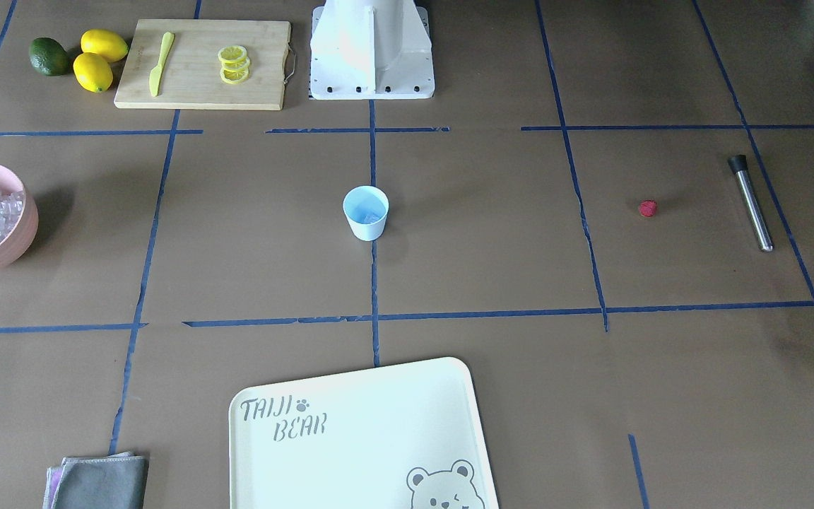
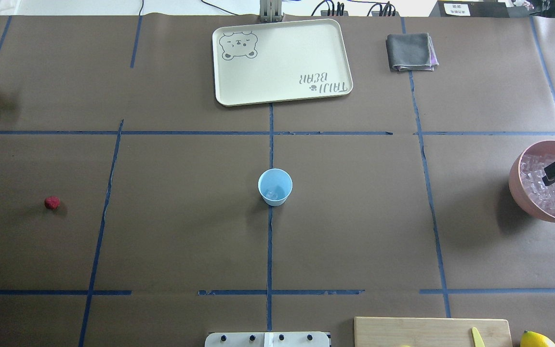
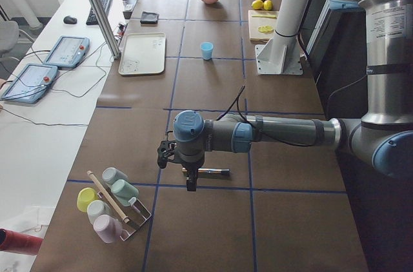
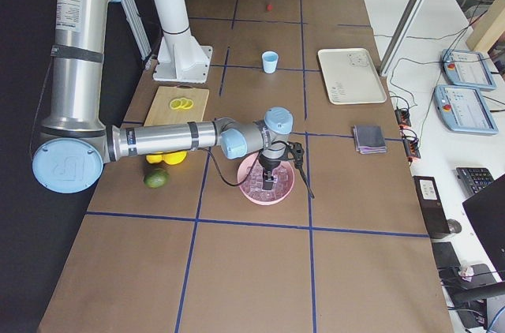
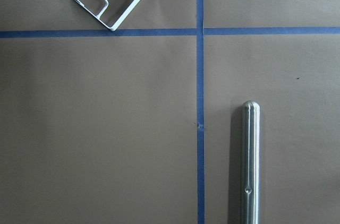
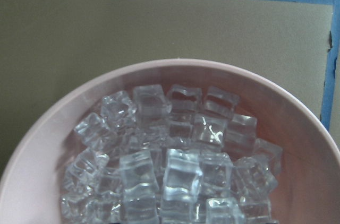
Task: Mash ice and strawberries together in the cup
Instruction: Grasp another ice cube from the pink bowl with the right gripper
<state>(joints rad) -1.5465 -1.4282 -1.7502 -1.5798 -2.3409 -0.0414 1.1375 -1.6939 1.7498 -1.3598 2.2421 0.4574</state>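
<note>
Right gripper (image 4: 269, 185) hangs low over the bowl (image 2: 518, 178) at the right end of the table (image 2: 186, 231), presumably to pick ice (image 6: 180, 171). Finger spread is hidden, so cannot tell. Left gripper (image 3: 191, 185) hovers above the muddler (image 1: 751, 203) at the left end, likely staged for mashing; its finger spread cannot be told either. Cup (image 2: 275, 187) stands upright at centre, reachable from either side; something clear seems to lie inside. Strawberry (image 2: 52, 203) lies on the table well left of the cup, near the muddler, not yet loaded.
</note>
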